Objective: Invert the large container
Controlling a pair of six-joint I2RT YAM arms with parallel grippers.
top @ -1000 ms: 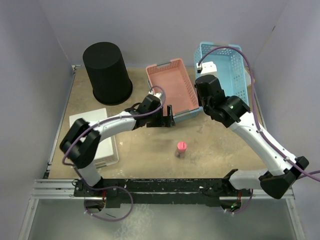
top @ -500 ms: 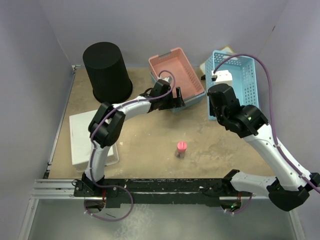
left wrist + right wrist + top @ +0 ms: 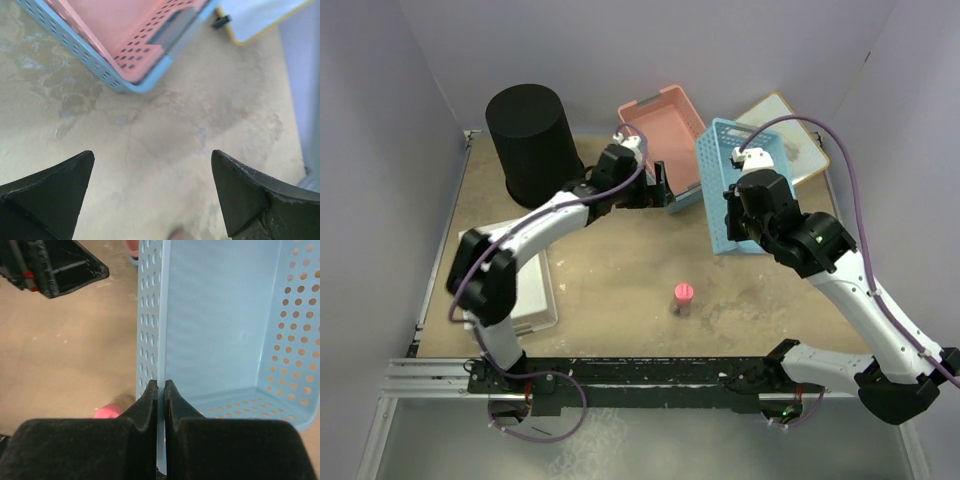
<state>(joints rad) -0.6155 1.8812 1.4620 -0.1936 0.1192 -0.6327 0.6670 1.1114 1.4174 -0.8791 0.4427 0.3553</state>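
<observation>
Black container [image 3: 533, 140] was seen standing on the table [image 3: 620, 270] at the upper left of the top view, touched by neither gripper. Its top face was read as plain black; whether that end was open or closed could not be told.

Left gripper [image 3: 152, 155] was found with jaws spread wide and nothing held, only bare table seen in the gap. It was placed just beside the near corner of the pink basket [image 3: 665, 125], right of the black container; contact could not be confirmed.

Right gripper [image 3: 160, 385] was found clamped on a side wall of the large container, the blue basket [image 3: 220, 315], jaws pressed almost together with just the thin perforated wall between them. Blue basket was held tilted at centre right of the top view, partly overlapping a white board [image 3: 790, 135] with a yellow edge at upper right. Only bare floor and perforated walls were seen inside it. Pink basket interior was seen as bare pink too.

In the left wrist view a light blue perforated wall was noted just under the pink wall; whether the two were nested could not be told.

A small pink cylinder [image 3: 683, 297] was seen upright on the table at lower centre, apart from both baskets. A white basket [image 3: 535, 295] was seen at lower left, partly covered by the left arm.
</observation>
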